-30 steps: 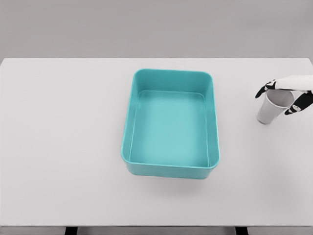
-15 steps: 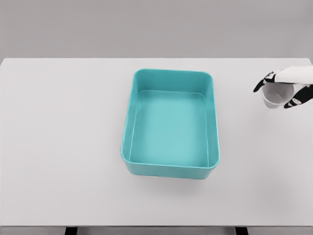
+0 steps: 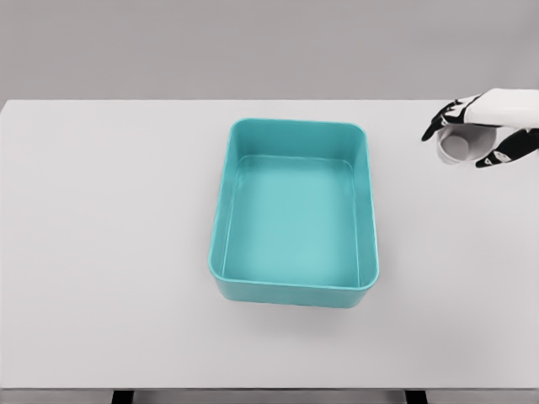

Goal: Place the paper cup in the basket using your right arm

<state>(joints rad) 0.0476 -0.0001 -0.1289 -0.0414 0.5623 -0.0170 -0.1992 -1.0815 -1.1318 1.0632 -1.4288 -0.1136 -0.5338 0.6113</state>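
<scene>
R arm runs off the picture's right edge just past the wrist, so only the right hand (image 3: 473,130) shows. Paper cup (image 3: 459,148) is partly covered by the fingers (image 3: 438,124) around its rim; its outer wall and base can't be made out, too small and pale vs the worktop (image 3: 109,219). Worktop's left and right ends are cut by the frame edges.

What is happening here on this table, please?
The right robot hand holds a white paper cup, fingers curled around its rim. The cup appears lifted off the white table, to the right of the teal basket. The basket has nothing in it, so the cup is not yet placed inside. The left arm is not in view.
</scene>
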